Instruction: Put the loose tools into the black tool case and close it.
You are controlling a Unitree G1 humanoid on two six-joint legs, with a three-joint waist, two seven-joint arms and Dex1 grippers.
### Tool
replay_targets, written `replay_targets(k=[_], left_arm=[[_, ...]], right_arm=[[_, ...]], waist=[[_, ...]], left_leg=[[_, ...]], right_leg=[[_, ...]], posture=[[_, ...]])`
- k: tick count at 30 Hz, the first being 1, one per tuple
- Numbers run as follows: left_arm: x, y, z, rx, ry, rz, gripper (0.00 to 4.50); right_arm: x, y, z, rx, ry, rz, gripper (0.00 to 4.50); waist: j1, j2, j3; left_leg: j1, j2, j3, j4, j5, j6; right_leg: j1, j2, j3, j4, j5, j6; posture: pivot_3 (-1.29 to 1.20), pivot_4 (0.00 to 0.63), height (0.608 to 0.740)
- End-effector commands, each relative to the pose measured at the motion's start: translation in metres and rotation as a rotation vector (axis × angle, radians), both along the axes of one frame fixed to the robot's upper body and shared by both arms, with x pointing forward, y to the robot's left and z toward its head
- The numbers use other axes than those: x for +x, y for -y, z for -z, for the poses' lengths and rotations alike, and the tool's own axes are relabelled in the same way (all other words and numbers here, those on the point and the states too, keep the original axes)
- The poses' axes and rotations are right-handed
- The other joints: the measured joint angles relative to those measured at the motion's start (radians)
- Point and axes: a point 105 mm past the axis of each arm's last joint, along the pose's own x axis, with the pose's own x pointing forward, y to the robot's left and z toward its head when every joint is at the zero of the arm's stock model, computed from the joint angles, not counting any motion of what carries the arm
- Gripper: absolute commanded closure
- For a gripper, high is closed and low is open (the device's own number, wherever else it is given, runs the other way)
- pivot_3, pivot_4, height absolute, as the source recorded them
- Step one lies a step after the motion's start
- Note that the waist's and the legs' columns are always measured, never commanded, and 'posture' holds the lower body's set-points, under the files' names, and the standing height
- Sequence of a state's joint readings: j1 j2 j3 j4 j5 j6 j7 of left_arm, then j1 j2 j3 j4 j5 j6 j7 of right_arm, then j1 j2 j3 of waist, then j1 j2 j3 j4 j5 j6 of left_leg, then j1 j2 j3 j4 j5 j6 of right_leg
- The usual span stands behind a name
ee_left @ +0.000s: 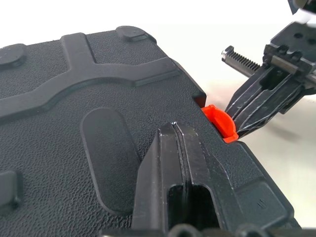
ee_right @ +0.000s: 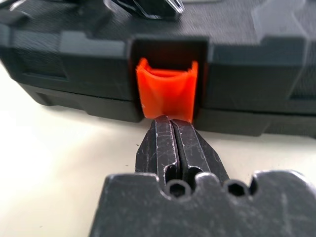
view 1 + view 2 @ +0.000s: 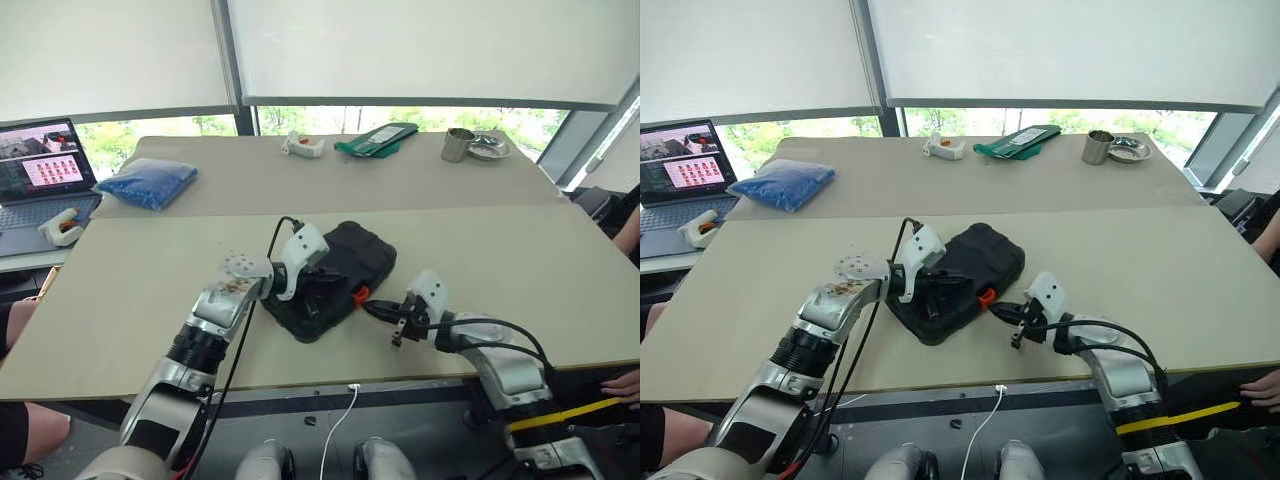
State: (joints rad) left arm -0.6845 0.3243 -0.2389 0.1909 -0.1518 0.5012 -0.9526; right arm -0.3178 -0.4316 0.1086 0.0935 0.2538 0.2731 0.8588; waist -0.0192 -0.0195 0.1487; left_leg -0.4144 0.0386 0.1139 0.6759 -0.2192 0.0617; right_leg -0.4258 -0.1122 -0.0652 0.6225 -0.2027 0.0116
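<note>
Your black tool case (image 3: 335, 272) lies shut on the near part of the counter (image 3: 520, 260), lid down, with its orange latch (image 2: 165, 94) facing the right arm. Your left end effector (image 1: 174, 163) has its fingers pressed together and rests on the ribbed lid, most likely to hold the shell down and stop the case sliding while the latch is worked. Your right end effector (image 2: 170, 131) is also pressed together, empty, with its tip right at the lower edge of the latch; whether it actually touches is hard to tell. That low, nearly level approach suits pushing the latch home.

No loose tools lie on the counter around the case, so they appear to be inside and only the latching is left. The latch tab seems to stand a little proud of its recess, so you should press squarely; an off-centre push could skid off the tab.
</note>
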Motion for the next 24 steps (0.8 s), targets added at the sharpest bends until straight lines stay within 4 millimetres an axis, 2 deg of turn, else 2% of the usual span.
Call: replay_targets(k=[1, 3, 5, 6, 7, 8, 13, 16, 17, 18, 19, 20, 24], left_arm=[[-0.002, -0.004, 0.017, -0.033, -0.041, -0.026, 4.48], [-0.001, -0.005, 0.002, -0.127, -0.002, -0.032, 4.48], [-0.002, -0.018, -0.016, -0.187, 0.098, -0.036, 3.95], [-0.001, -0.029, -0.024, -0.185, 0.179, -0.058, 3.83], [-0.002, -0.038, -0.031, -0.194, 0.222, -0.068, 3.40], [-0.005, -0.047, -0.035, -0.201, 0.246, -0.074, 3.04], [-0.022, -0.117, -0.044, -0.133, 0.285, -0.164, 1.21], [-0.033, -0.164, -0.036, -0.021, 0.301, -0.282, 0.06], [-0.039, -0.181, -0.031, 0.031, 0.319, -0.328, 0.00], [-0.044, -0.191, -0.029, 0.065, 0.332, -0.353, 0.00], [-0.051, -0.201, -0.025, 0.086, 0.341, -0.376, 0.00], [-0.057, -0.209, -0.021, 0.104, 0.343, -0.392, 0.00], [-0.079, -0.227, 0.000, 0.159, 0.326, -0.435, 0.00]], right_arm=[[0.002, -0.008, -0.024, 0.019, 0.095, -0.043, 4.50], [-0.007, -0.004, -0.024, 0.005, 0.097, -0.072, 4.50], [-0.017, 0.008, -0.030, -0.003, 0.110, -0.092, 4.50], [-0.021, 0.014, -0.035, -0.001, 0.126, -0.099, 4.50], [-0.025, 0.018, -0.041, 0.004, 0.147, -0.107, 4.50], [-0.028, 0.022, -0.046, 0.008, 0.163, -0.109, 4.21], [-0.037, 0.053, -0.062, -0.063, 0.235, -0.093, 2.66], [-0.039, 0.078, -0.066, -0.116, 0.304, -0.060, 1.56], [-0.041, 0.086, -0.065, -0.143, 0.333, -0.061, 1.20], [-0.043, 0.092, -0.064, -0.160, 0.352, -0.065, 0.97], [-0.044, 0.100, -0.061, -0.184, 0.361, -0.063, 0.48], [-0.044, 0.106, -0.060, -0.194, 0.368, -0.056, 0.19], [-0.042, 0.122, -0.051, -0.201, 0.309, -0.024, 0.08]], waist=[[0.000, 0.000, 0.000], [0.004, 0.000, 0.000], [0.007, 0.000, 0.000], [0.007, 0.000, 0.000], [0.007, 0.000, 0.000], [0.007, 0.000, 0.000], [0.007, -0.001, 0.003], [0.011, -0.001, 0.004], [0.014, 0.000, 0.004], [0.015, 0.000, 0.005], [0.016, 0.000, 0.005], [0.019, 0.001, 0.006], [0.029, 0.001, 0.007]], left_leg=[[0.000, 0.000, 0.000, 0.000, 0.000, 0.000], [0.000, 0.000, 0.000, 0.000, 0.000, 0.000], [-0.002, 0.000, 0.000, 0.000, 0.000, 0.000], [-0.003, 0.000, 0.000, 0.000, 0.000, 0.001], [-0.005, 0.000, 0.000, 0.000, 0.000, 0.001], [-0.007, 0.000, 0.000, 0.000, 0.000, 0.001], [-0.013, 0.000, 0.001, 0.000, 0.000, 0.002], [-0.013, 0.000, 0.001, 0.000, 0.000, 0.002], [-0.013, 0.000, 0.001, 0.000, 0.000, 0.002], [-0.013, 0.000, 0.001, -0.001, -0.001, 0.002], [-0.013, 0.000, 0.001, -0.001, -0.001, 0.002], [-0.013, 0.000, 0.001, -0.001, -0.002, 0.002], [-0.014, 0.000, 0.002, -0.002, -0.007, -0.003]], right_leg=[[0.000, 0.000, 0.000, 0.000, 0.000, 0.000], [0.000, 0.000, 0.000, 0.000, 0.000, 0.000], [-0.002, -0.001, 0.000, 0.000, 0.001, 0.001], [-0.003, -0.001, 0.000, 0.000, 0.001, 0.003], [-0.004, -0.001, 0.000, -0.001, 0.001, 0.003], [-0.006, -0.001, 0.000, -0.001, 0.002, 0.004], [-0.013, 0.000, 0.000, 0.000, 0.006, -0.001], [-0.013, 0.000, -0.001, -0.001, 0.004, 0.000], [-0.013, -0.001, -0.001, -0.002, 0.002, 0.003], [-0.012, -0.001, -0.001, -0.004, -0.001, 0.002], [-0.012, -0.001, -0.001, -0.005, -0.001, 0.001], [-0.012, -0.001, -0.001, -0.007, -0.001, 0.001], [-0.013, -0.003, -0.001, -0.011, 0.002, -0.004]], posture=[[0.00, 0.150, 0.740], [0.00, 0.150, 0.740], [0.00, 0.150, 0.740], [0.00, 0.150, 0.740], [0.00, 0.150, 0.740], [0.00, 0.150, 0.740], [0.00, 0.150, 0.740], [0.00, 0.150, 0.740], [0.00, 0.150, 0.740], [0.00, 0.150, 0.740], [0.00, 0.150, 0.740], [0.00, 0.150, 0.740], [0.00, 0.150, 0.740]])
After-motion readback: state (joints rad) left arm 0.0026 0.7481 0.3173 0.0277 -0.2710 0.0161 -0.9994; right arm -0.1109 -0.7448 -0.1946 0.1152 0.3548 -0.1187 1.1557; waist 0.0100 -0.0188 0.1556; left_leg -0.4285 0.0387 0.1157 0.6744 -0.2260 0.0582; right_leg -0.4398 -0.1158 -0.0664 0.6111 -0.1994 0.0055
